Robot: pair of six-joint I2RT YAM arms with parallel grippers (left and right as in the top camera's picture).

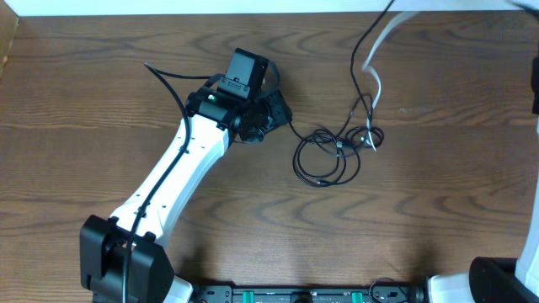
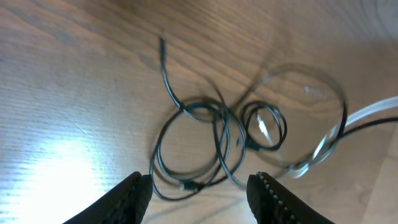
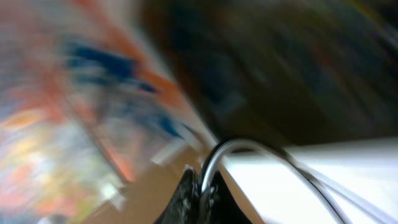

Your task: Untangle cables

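As cables [image 1: 340, 146] coil on table [image 1: 101, 109], right gripper [image 3: 200, 190] seemingly pinches them.

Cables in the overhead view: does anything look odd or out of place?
Yes. The black cables lie knotted in overlapping loops on the table, and the white cable runs through the knot, then leaves it, apparently lifted, toward the upper edge.

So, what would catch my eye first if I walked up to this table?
Probably the knot of black cables looped on the wooden table, right of centre. A white cable rises from it toward the top edge; the blurred right wrist view shows jaws pinched shut on it. The white left arm reaches in diagonally from the lower left, jaws open just left of the knot.
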